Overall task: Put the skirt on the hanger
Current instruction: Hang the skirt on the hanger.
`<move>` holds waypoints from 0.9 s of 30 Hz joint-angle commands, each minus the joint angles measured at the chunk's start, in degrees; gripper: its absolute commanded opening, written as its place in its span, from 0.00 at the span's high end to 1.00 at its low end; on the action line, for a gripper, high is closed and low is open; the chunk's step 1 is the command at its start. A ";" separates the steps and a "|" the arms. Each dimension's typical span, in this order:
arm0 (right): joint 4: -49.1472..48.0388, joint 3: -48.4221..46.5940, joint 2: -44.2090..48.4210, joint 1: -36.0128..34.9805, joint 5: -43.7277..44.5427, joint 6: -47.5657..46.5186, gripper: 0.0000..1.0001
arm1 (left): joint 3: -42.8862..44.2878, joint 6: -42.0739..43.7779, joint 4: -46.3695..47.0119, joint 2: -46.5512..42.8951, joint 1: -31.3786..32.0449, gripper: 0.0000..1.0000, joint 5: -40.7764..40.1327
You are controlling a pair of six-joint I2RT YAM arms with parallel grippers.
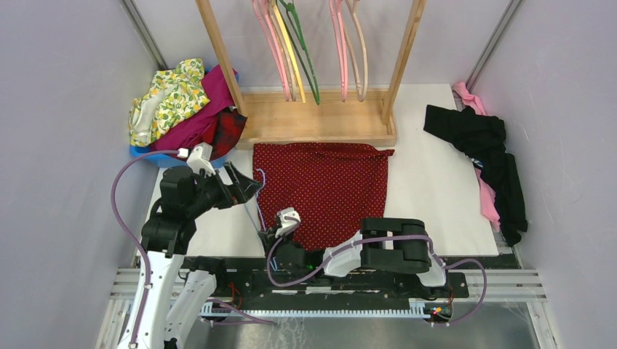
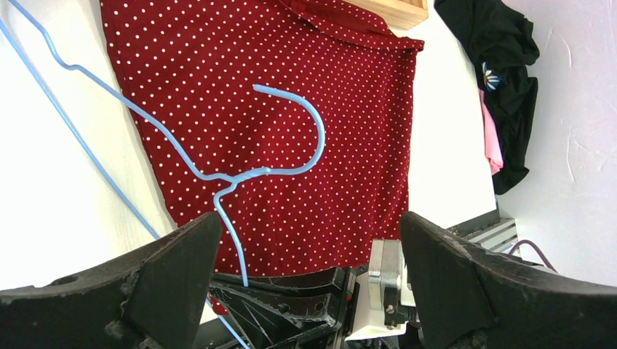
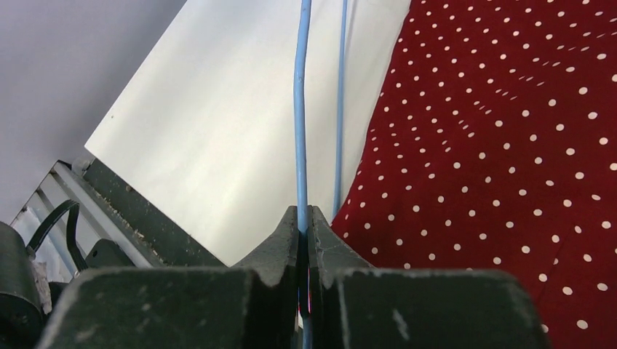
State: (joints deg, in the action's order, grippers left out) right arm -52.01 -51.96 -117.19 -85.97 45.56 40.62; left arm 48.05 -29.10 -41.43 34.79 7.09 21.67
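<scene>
A: Right, R hand first: jaws pinched shut on the hanger, gripping its thin blue wire near the front edge of the surface.

B: Yep, wire runs away from the fingers, 2nd strand alongside, just beside the skirt.

A: L hand now: spread wide, nothing in it, hovering by the skirt's left side. Left wrist view has the hook over the dotted cloth.

B: Skirt's flat, mid-surface, far edge touching the wooden rack. Clothes pile back left, black garment right.
</scene>
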 commanded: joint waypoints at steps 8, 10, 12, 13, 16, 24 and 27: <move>12.73 -6.10 1.28 0.21 10.23 2.59 0.99 | -0.14 -0.16 3.46 0.39 -0.26 0.01 1.16; 14.48 -6.39 1.26 0.72 11.28 3.29 0.99 | -0.52 -0.10 3.38 0.23 -0.29 0.01 1.18; 14.77 -6.14 1.34 1.49 11.68 3.77 0.99 | -0.97 -0.16 3.35 -0.01 -0.26 0.01 1.18; 15.43 -6.04 1.51 1.77 12.07 4.08 0.99 | -1.25 -0.14 3.37 -0.12 -0.26 0.01 1.22; 16.21 -6.25 1.90 2.76 12.66 4.43 0.99 | -1.77 -0.25 3.50 -0.33 -0.26 0.01 1.35; 21.02 -10.69 1.93 3.40 13.79 6.02 0.99 | -1.73 -0.30 3.49 -0.55 -0.31 0.01 1.79; 25.12 -13.13 1.47 3.47 14.86 7.62 0.99 | -1.80 -0.46 3.46 -0.66 -0.30 0.01 1.92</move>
State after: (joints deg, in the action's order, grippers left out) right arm -31.31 -60.82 -117.16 -82.41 57.43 46.19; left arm 46.04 -29.10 -40.18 34.74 7.09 21.71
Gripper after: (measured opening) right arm 0.060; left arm 0.990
